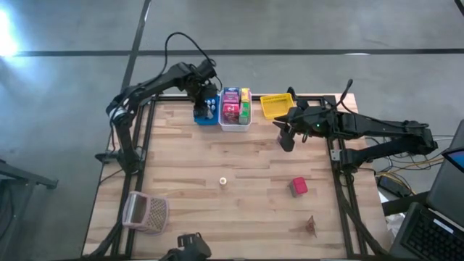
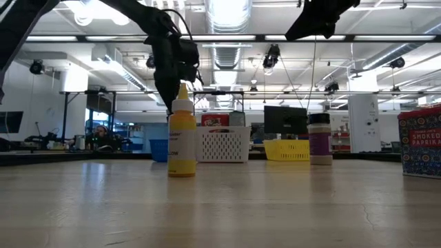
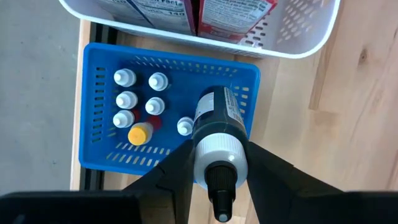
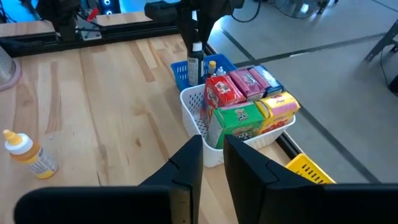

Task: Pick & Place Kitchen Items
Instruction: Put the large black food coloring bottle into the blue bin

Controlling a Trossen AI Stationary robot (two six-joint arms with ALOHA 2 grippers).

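Observation:
My left gripper (image 3: 217, 171) is over the blue bin (image 3: 99, 99) at the table's far edge, shut on a dark bottle (image 3: 216, 115) with a white cap and a black nozzle. Several small white-capped bottles and one with a yellow cap (image 3: 140, 133) stand in that bin. The right wrist view shows the dark bottle (image 4: 196, 62) upright at the blue bin (image 4: 180, 73). My right gripper (image 4: 213, 158) hangs empty near the yellow bin (image 1: 276, 106), its fingers a narrow gap apart. On the table stand a yellow bottle (image 2: 182, 131), a red box (image 1: 298, 186) and a jar (image 2: 319, 138). My left gripper pinches the dark bottle between its two fingers at the white cap (image 3: 217, 149), just below the nozzle. The fingers (image 3: 180, 171) come from above, pointing down, one on each side. The bottle is upright, its body down in the blue bin; whether its base rests there I cannot tell.
The white bin (image 1: 234, 122) beside the blue one holds upright red, pink, green and yellow boxes (image 4: 239, 102). A pinkish mesh basket (image 1: 145, 212) lies at the near left corner, and a small brown thing (image 1: 310, 226) near the right edge. The middle of the wooden table (image 1: 188, 156) holds the yellow bottle.

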